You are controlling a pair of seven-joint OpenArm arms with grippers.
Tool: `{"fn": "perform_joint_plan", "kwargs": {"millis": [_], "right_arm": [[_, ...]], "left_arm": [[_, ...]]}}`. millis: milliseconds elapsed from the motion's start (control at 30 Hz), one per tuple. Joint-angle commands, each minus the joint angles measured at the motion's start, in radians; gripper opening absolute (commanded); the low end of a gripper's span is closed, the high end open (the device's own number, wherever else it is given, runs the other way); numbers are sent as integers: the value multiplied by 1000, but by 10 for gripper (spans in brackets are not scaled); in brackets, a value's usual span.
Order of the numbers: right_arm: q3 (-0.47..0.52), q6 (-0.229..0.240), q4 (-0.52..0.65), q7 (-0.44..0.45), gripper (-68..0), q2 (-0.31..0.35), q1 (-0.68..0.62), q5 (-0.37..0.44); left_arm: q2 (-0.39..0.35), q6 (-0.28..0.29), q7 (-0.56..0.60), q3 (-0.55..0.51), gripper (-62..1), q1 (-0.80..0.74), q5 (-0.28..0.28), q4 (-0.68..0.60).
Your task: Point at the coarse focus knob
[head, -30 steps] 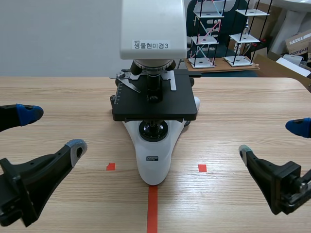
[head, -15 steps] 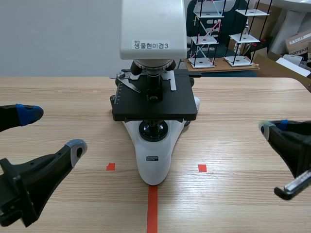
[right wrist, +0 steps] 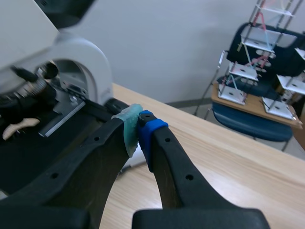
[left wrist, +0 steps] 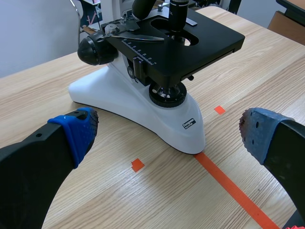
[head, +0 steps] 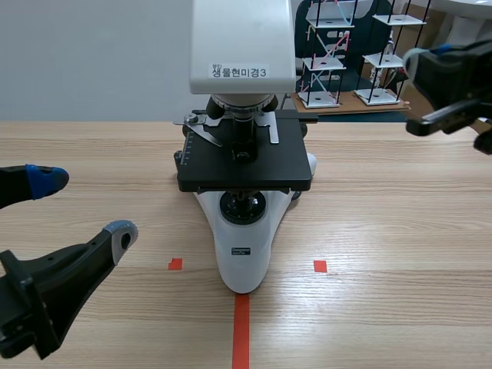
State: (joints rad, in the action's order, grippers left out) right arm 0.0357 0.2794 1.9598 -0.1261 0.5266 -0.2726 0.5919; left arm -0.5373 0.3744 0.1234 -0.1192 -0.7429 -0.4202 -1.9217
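Now the microscope [head: 244, 165] stands mid-tabletop [head: 384, 231], its coarse focus knob [left wrist: 95, 47] — black and round — on the side of the white body, just beside the stage [left wrist: 190, 40]. The left jaws rest low, spread wide before it; the right jaws hang high off its right side — pressed together on nothing.

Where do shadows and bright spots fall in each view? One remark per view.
Scene view: even light; on the microscope, the stage shades the white base below. Left wrist view: a soft shadow edges the base on the table; the large black knob has a dull sheen. Right wrist view: the microscope's white arm is brightly lit; the right gripper, fingers shut, looks dark.
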Motion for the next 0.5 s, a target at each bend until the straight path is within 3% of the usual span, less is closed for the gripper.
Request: {"fn": "perform_joint_plan", "kwargs": {"millis": [0,133,300,467], "right_arm": [[-42,-8,12,2,-675,11,50,7],[-130,-76,6,-39,-675,10,150,-14],[-212,-82,-47,-53,-675,10,243,-42],[-253,-89,-177,-67,-675,-21,329,-42]], "left_arm": [[5,2,13,-5,14,-7,-10,-6],[5,2,13,-5,14,-7,-10,-6],[5,2,13,-5,14,-7,-10,-6],[5,2,13,-5,14,-7,-10,-6]]}}
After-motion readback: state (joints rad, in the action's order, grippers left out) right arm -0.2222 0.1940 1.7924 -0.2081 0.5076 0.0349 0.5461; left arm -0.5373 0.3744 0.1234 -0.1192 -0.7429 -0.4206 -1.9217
